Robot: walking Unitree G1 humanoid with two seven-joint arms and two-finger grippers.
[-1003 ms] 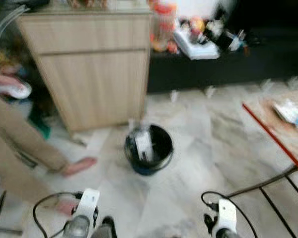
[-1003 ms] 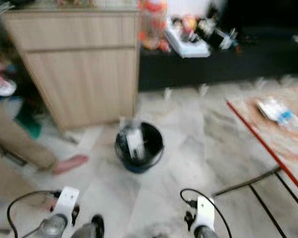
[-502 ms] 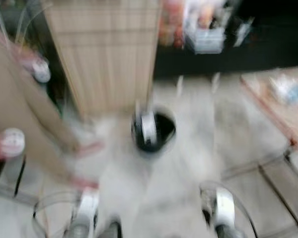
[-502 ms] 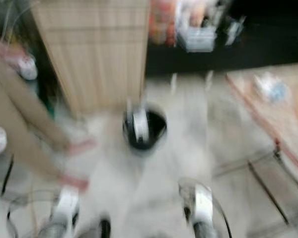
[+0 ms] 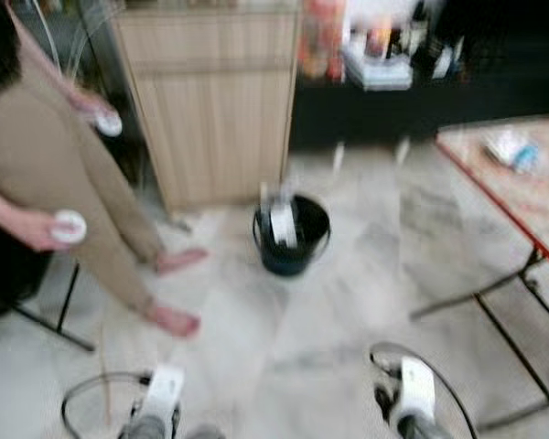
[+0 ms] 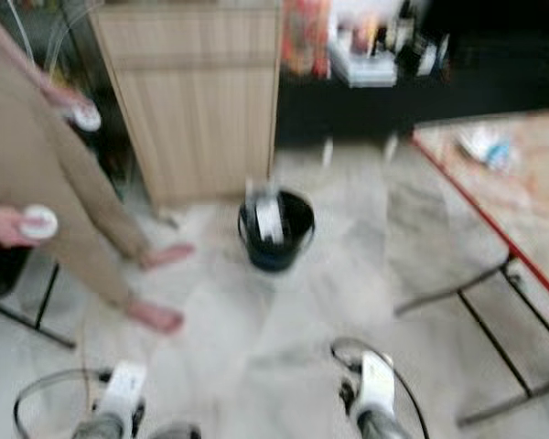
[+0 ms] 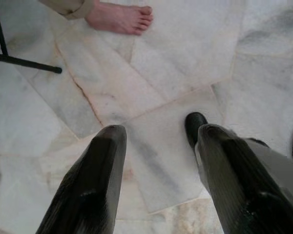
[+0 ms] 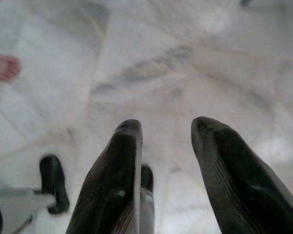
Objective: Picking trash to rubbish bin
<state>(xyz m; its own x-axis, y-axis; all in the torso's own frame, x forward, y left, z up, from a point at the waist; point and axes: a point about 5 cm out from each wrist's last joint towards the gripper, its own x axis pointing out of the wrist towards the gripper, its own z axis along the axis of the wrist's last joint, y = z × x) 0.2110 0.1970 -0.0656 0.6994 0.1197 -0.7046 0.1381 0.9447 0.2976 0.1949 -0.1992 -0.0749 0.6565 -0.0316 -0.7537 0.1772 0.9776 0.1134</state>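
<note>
A black bin (image 5: pixel 291 240) holding trash stands on the marble floor (image 5: pixel 329 320) beside a barefoot person (image 5: pixel 64 183). Left pincer (image 7: pixel 158 141) and right pincer (image 8: pixel 166 134) hang released, fingers apart, over bare floor

You have the rubbish bin (image 5: pixel 292 236), a dark round bucket, upright on the marble floor (image 5: pixel 329 320) just beside the wooden cabinet's (image 5: pixel 215 101) front corner. White trash (image 5: pixel 281 222) stands up inside it, blurred.
</note>
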